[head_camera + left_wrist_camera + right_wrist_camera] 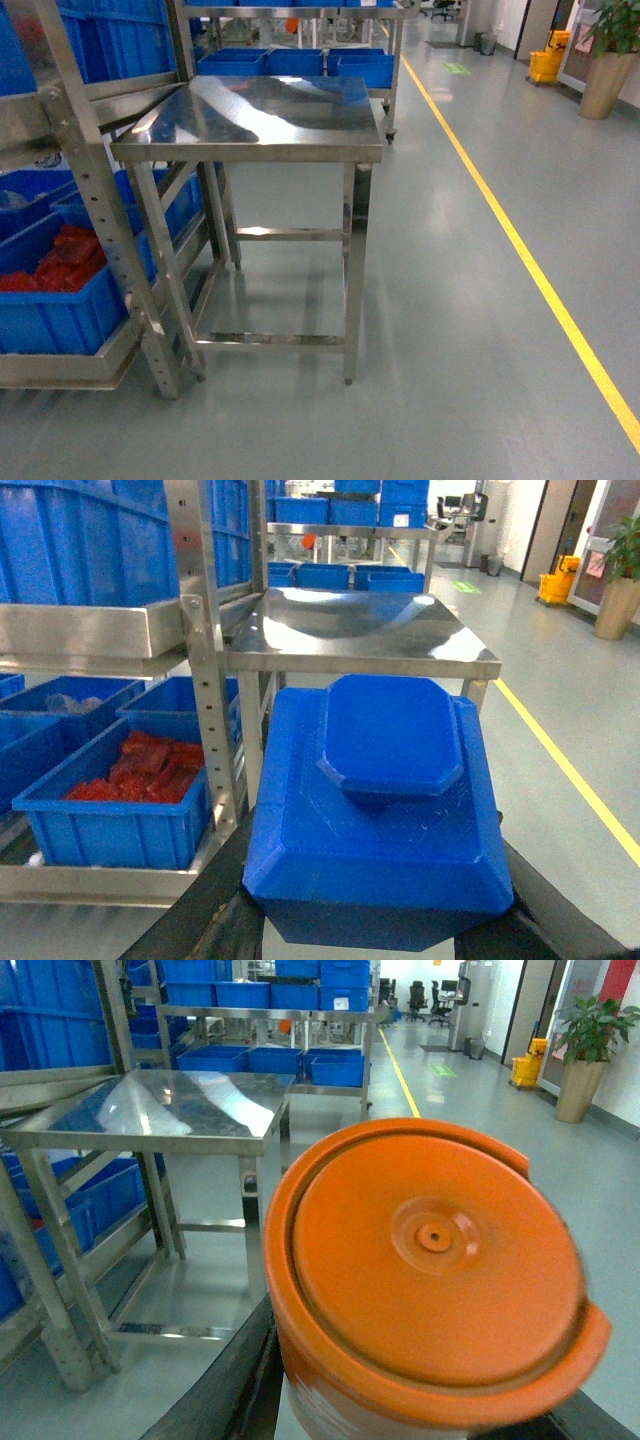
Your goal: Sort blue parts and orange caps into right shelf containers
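In the left wrist view, a blue part (385,800), a chunky stepped block with bevelled edges, fills the space between the black fingers (225,920) of my left gripper (365,925), which is shut on it. The right wrist view shows an orange cap (430,1270), round with a raised rim and white print low on its side, clamped in my right gripper (400,1425). Neither gripper appears in the head view. Deep blue crates (60,300) sit on the steel rack at the left, and more crates (360,66) on a far rack; I cannot tell which are the right shelf containers.
A bare steel table (255,125) stands straight ahead, against the left rack's perforated post (110,230). One low crate holds heaped red items (60,265). A yellow floor line (520,250) runs along the right. A potted plant (610,60) and a yellow mop bucket (547,62) stand far right.
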Controlling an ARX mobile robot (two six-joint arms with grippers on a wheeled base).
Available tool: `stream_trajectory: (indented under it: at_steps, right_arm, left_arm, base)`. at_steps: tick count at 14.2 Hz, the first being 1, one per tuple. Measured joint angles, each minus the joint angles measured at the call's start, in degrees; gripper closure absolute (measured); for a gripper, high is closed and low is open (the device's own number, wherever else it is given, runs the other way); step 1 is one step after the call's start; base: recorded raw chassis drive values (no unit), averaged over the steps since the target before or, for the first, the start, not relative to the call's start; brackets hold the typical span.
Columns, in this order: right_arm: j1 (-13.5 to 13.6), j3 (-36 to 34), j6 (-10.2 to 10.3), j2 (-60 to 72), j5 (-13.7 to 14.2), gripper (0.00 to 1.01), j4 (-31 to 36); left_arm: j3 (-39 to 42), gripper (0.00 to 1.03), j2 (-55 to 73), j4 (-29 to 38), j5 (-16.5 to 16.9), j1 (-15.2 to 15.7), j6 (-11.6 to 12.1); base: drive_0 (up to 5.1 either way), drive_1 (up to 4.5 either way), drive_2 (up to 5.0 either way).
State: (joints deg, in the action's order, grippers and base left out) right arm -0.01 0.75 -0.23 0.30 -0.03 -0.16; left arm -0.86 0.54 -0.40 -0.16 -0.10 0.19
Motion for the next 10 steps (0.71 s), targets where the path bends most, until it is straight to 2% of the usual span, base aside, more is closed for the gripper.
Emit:
stream_trajectory:
  at_steps: [10]
  right_arm:
    - [0.0, 0.0, 0.0, 0.0, 0.0, 0.58, -0.3]
  left_arm:
    - [0.0, 0.60, 0.0, -0.1, 0.2, 0.0, 0.0]
  base:
    - [0.0, 4.24, -4.2]
